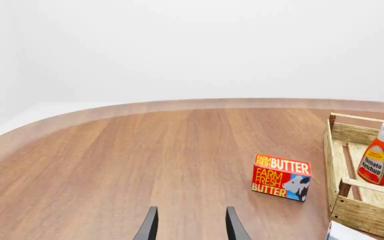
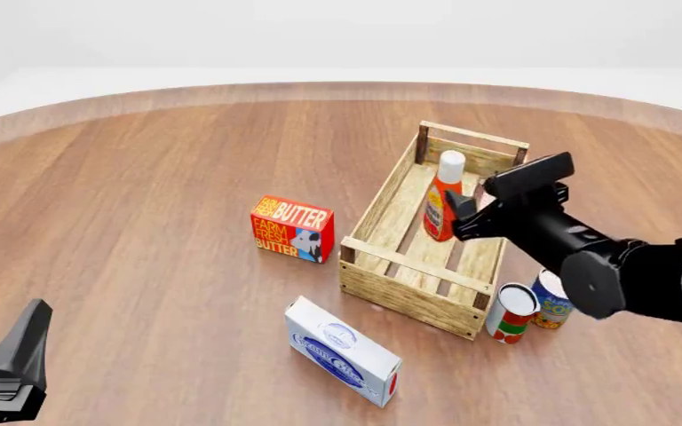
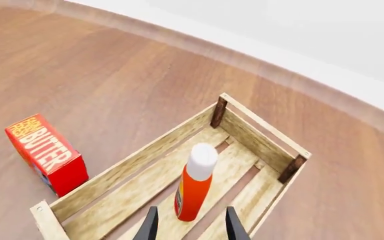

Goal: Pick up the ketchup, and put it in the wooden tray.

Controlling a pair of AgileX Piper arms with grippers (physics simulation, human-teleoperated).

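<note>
The ketchup, an orange-red bottle with a white cap, stands upright on the floor of the wooden tray, toward its far end. My right gripper hovers just on the near right of the bottle, over the tray. In the right wrist view the ketchup stands between and just ahead of the spread fingers of the right gripper, with a gap on each side, so it is open. My left gripper is far off at the near left, open and holding nothing. The left wrist view shows the ketchup in the tray.
A red butter box stands left of the tray. A white box lies flat in front of the tray. Two cans stand by the tray's near right corner, under my right arm.
</note>
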